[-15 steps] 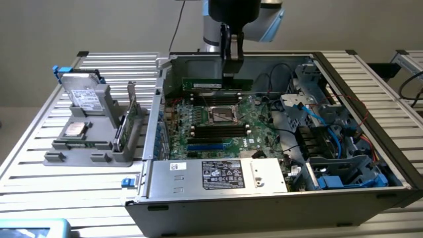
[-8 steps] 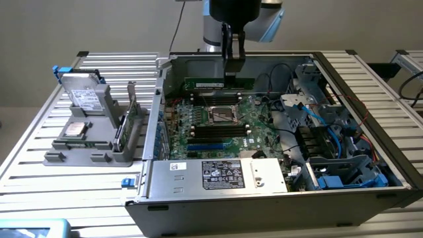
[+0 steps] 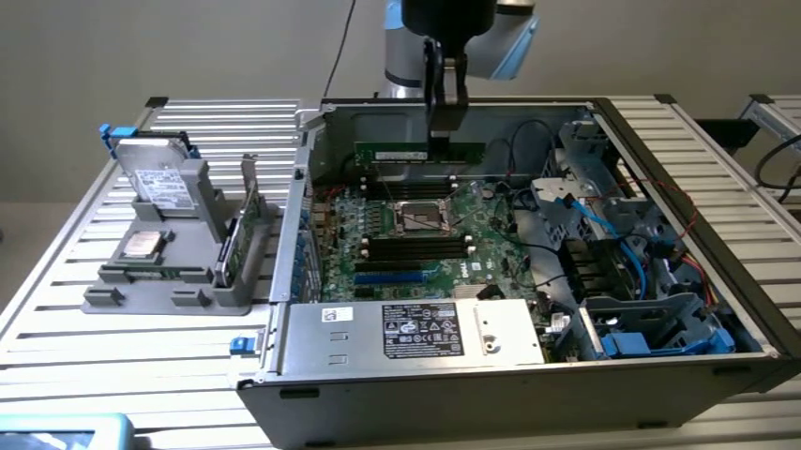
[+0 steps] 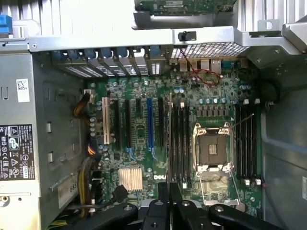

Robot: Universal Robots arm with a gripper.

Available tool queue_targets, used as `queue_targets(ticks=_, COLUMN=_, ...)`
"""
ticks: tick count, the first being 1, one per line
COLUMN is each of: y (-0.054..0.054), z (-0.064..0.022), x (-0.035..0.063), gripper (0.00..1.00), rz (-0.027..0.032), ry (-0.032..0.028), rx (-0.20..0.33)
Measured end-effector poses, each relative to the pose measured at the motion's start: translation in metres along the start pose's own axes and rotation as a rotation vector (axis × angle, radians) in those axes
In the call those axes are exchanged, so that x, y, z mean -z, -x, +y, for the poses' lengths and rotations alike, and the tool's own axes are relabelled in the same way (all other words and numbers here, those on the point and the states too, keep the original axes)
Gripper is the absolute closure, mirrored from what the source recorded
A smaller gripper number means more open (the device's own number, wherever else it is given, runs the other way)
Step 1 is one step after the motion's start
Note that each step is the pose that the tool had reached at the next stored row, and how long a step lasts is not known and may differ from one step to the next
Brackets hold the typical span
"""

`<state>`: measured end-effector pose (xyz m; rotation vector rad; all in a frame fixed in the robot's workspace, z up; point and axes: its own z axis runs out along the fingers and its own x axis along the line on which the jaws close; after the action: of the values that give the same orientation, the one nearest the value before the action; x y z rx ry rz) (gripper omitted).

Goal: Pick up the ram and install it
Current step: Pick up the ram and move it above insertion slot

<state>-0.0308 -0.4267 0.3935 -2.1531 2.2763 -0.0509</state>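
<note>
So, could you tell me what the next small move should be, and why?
Probably a slow, straight descent with a slight sideways trim: the gripper is shut on the ram above the motherboard, and the wrist view has its edge parallel to the black slots, just beside the nearest one.

The arm [image 3: 403, 80] is a silver-grey tube with pale blue joint caps [image 3: 513, 47], a thin black cable [image 3: 340, 47] behind. The gripper [image 3: 447, 131] is black, slim-fingered, with round silver pivots [image 4: 219, 209].

Plain pale wall [image 3: 188, 56] behind a slatted aluminium desk [image 3: 138, 347]; lighting even and diffuse, shadows soft.
</note>
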Motion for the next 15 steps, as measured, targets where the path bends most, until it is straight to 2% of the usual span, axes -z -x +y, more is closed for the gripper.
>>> queue_targets(ticks=1, y=0.003, z=-0.0015, x=-0.0006, gripper=0.87, rz=0.0028, ry=-0.0002, rx=0.000)
queue_targets(ticks=4, y=0.011, z=-0.0057, x=-0.0023, gripper=0.87, rz=0.0057, ry=-0.0003, rx=0.000)
queue_targets(ticks=7, y=0.016, z=-0.0070, x=-0.0027, gripper=0.87, rz=0.0058, ry=-0.0004, rx=0.001)
queue_targets(ticks=15, y=0.019, z=-0.0068, x=-0.0028, gripper=0.87, rz=0.0058, ry=-0.0004, rx=0.002)
